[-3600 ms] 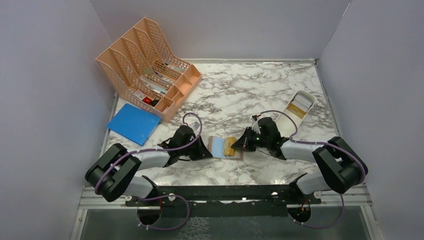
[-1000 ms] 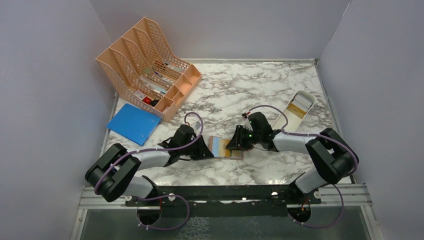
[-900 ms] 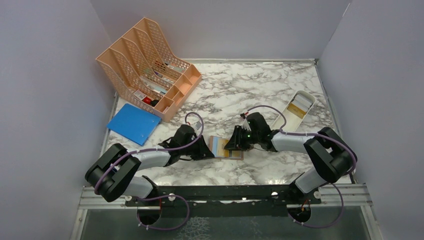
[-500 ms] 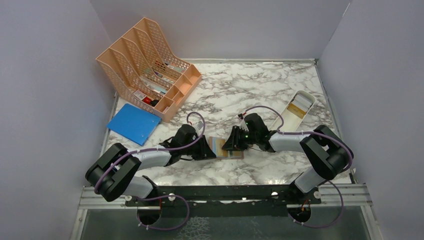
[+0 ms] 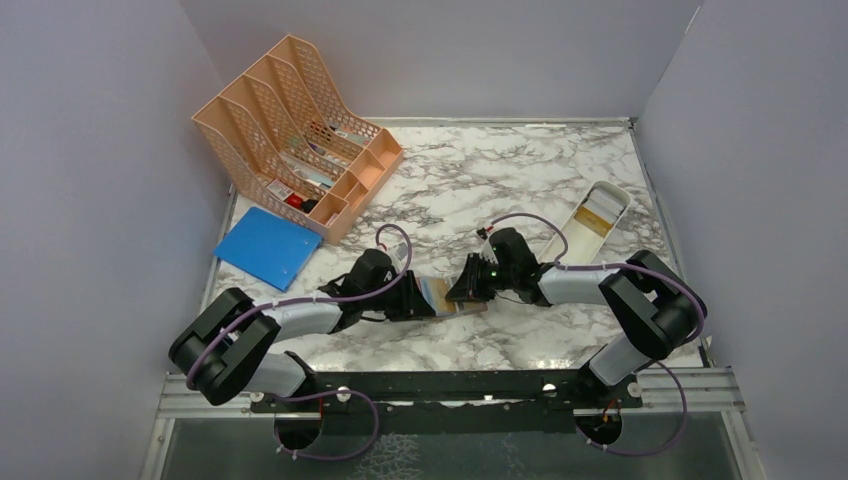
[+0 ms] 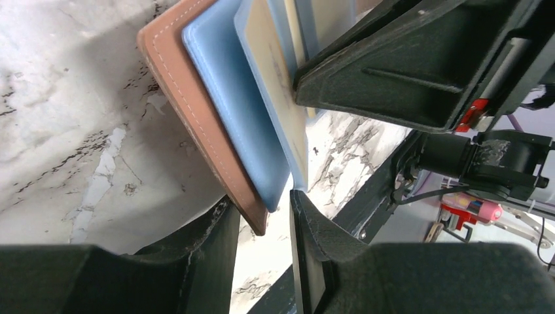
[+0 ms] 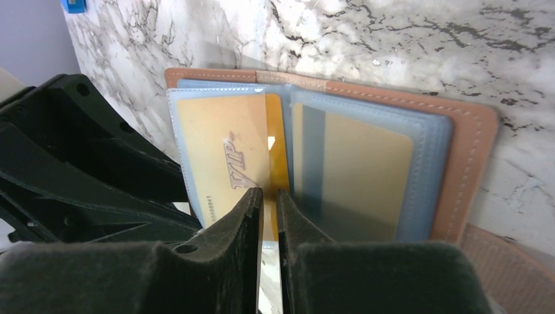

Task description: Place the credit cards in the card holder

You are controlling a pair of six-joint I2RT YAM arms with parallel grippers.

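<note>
The card holder [image 5: 470, 308] lies open between my two grippers, pinkish-tan outside with a light blue lining [image 7: 432, 163]. My left gripper [image 5: 428, 300] is opening around its left half [image 6: 216, 124], which is tilted up off the table. My right gripper [image 7: 269, 196] is shut on a gold credit card [image 7: 277, 140], already mostly inside the wallet's left clear sleeve. Its yellowish "VIP" face shows through the left clear sleeve. Another gold card [image 7: 366, 170] sits in the right sleeve.
A white oblong tray [image 5: 598, 213] holding more cards stands at the right. A peach mesh file organiser [image 5: 295, 130] stands at the back left. A blue folder [image 5: 267, 247] lies in front of it. Grey walls close three sides.
My right gripper has moved left with the gold card, over the wallet. The wallet's left half has been lifted by my left gripper, so the wallet looks narrower from above.
</note>
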